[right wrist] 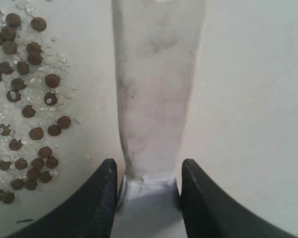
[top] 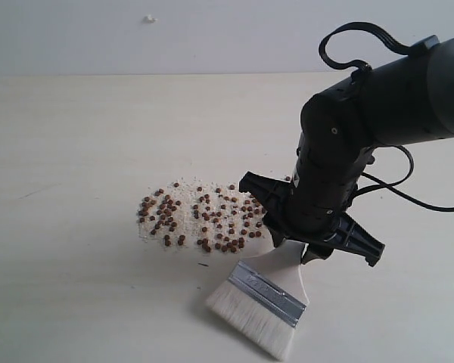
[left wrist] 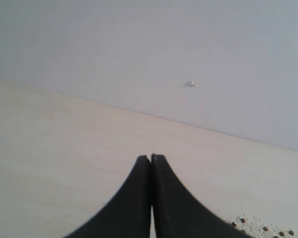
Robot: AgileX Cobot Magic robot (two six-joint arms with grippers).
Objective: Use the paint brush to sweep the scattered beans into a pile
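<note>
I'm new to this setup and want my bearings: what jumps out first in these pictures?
A scatter of reddish-brown beans among whitish crumbs lies in the middle of the table. Just right of it, the right gripper grips the handle of a paint brush, its white bristles nearest the camera. The left gripper is shut and holds nothing.

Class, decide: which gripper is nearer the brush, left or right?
Right. The right gripper is closed on the brush handle beside the beans; the left gripper is shut over the table, away from it.
</note>
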